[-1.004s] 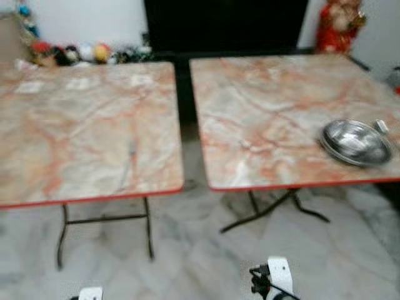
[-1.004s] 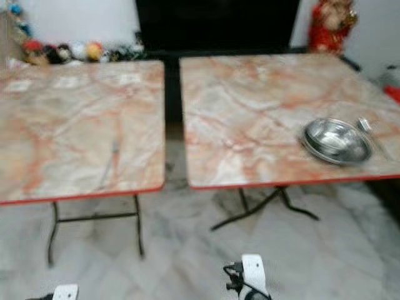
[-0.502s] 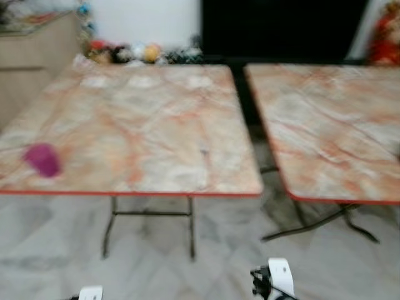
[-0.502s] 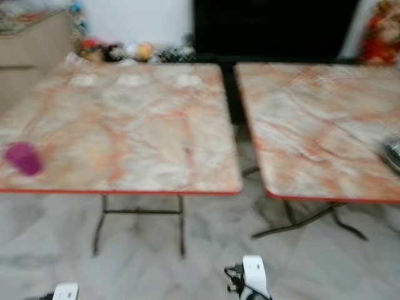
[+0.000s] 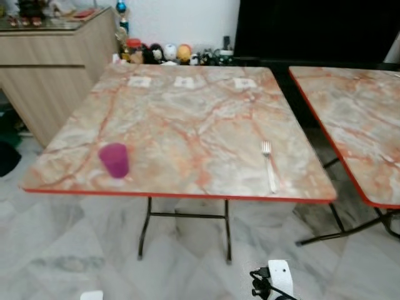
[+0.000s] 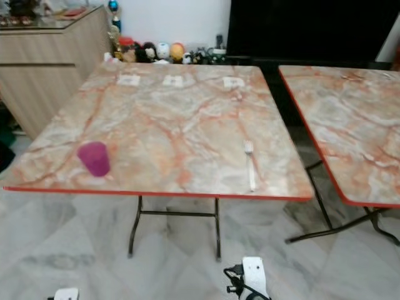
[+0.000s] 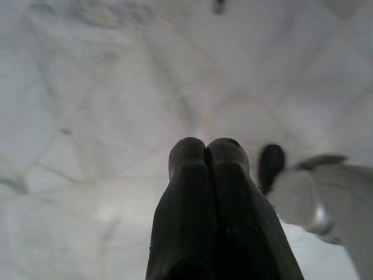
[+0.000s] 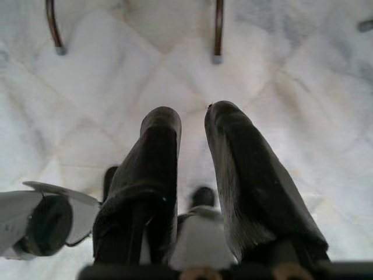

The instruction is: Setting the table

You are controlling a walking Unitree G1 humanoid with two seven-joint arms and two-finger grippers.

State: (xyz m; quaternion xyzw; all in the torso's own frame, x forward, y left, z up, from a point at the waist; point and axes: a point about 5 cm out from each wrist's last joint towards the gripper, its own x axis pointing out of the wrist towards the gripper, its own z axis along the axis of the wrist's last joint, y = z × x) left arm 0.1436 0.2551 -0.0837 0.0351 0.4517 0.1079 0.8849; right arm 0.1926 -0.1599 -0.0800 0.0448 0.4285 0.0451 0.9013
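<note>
A purple cup (image 5: 114, 160) is seen upright near the front left corner of the marble-patterned counter (image 5: 187, 112), and a fork (image 5: 269, 165) lies well apart from it near the front right edge. A second counter (image 5: 356, 119) stands to the right. The left pincer (image 7: 205, 153) is pressed together over the floor (image 7: 87, 116); the right pincer (image 8: 192, 125) is slightly spread, empty, above the floor.
</note>
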